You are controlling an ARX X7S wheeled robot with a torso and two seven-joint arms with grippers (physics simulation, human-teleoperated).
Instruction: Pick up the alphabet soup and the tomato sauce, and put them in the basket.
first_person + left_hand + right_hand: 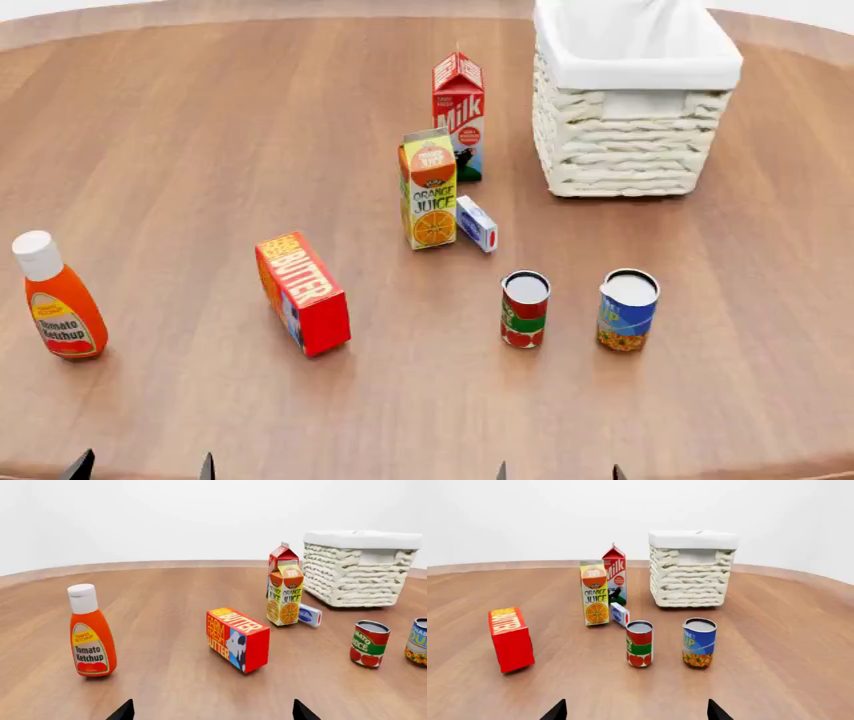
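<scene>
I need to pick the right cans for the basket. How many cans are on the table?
2. The tomato sauce can stands in front of the juice carton; the alphabet soup can stands beside it, nearer the basket side. Both are upright and apart.

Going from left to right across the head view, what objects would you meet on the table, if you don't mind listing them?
ketchup bottle → butter box → orange juice carton → tomato sauce → alphabet soup. The milk carton, the small blue-and-white box and the basket overlap others in this order, so they are left out.
</scene>
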